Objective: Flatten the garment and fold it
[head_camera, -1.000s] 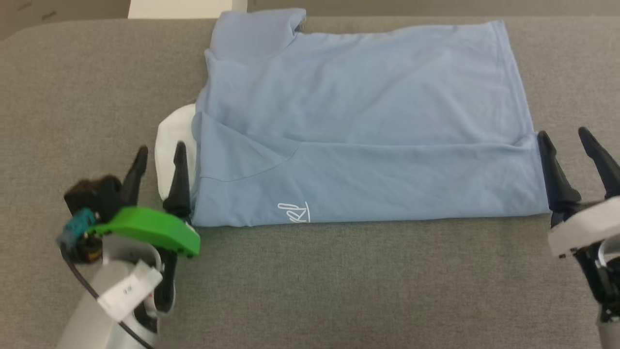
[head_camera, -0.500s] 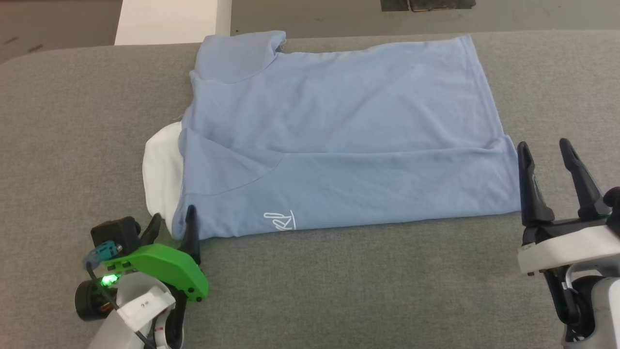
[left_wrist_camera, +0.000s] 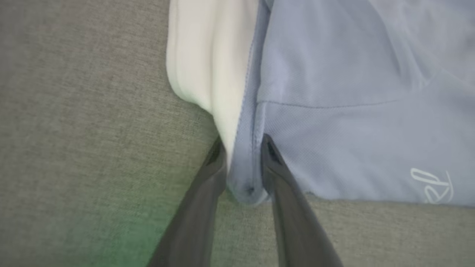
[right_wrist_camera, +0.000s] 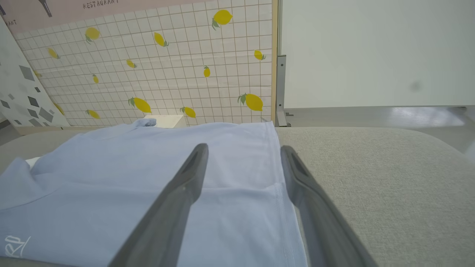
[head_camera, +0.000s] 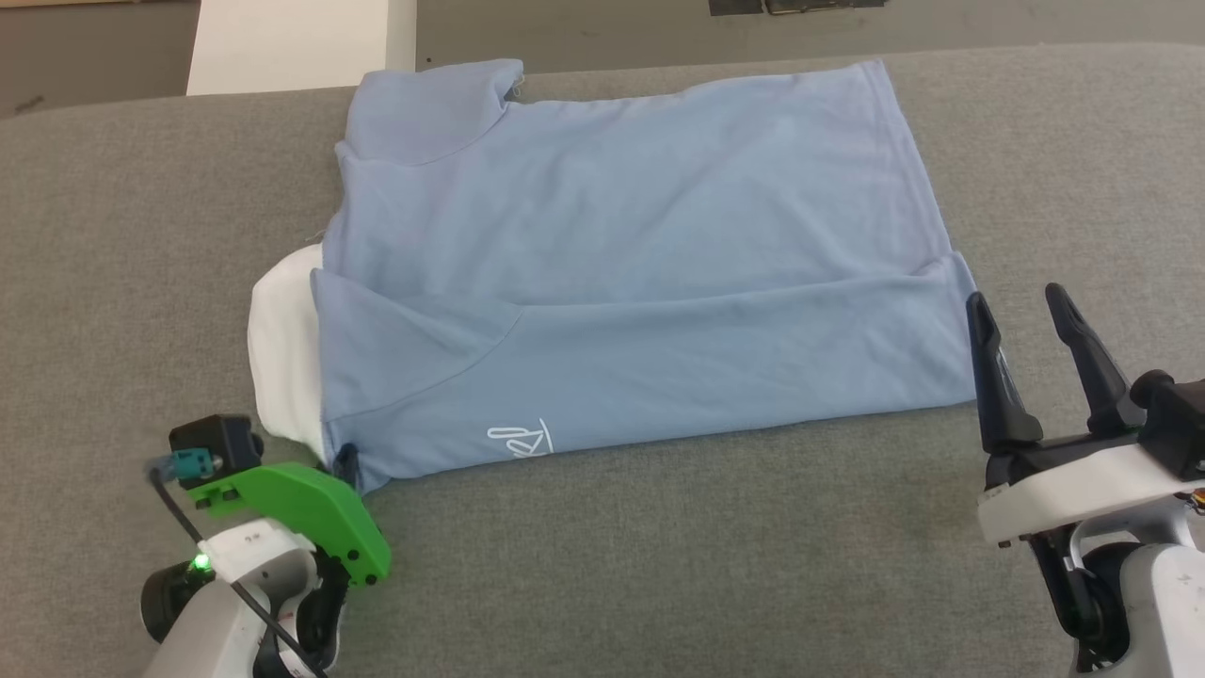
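The garment (head_camera: 621,245), a light blue T-shirt, lies folded lengthwise on the grey surface, with white lettering (head_camera: 520,441) near its front edge and a white panel (head_camera: 282,377) sticking out at the left. My left gripper (head_camera: 344,461) is at the near-left corner. In the left wrist view its fingers (left_wrist_camera: 243,142) are shut on the garment (left_wrist_camera: 334,111), pinching the blue hem beside the white panel (left_wrist_camera: 200,63). My right gripper (head_camera: 1015,299) stands open just off the near-right corner. In the right wrist view its fingers (right_wrist_camera: 244,147) straddle the right hem of the garment (right_wrist_camera: 130,185) without gripping it.
The grey padded surface (head_camera: 659,565) stretches wide in front of and beside the shirt. A white block (head_camera: 292,42) stands beyond its far left edge, and a dark object (head_camera: 791,5) lies on the floor behind. A lemon-patterned wall (right_wrist_camera: 167,55) rises at the back.
The head camera has shifted. My left gripper drew back to the shirt's near-left corner and closed on the hem. The right gripper stays open by the right edge.
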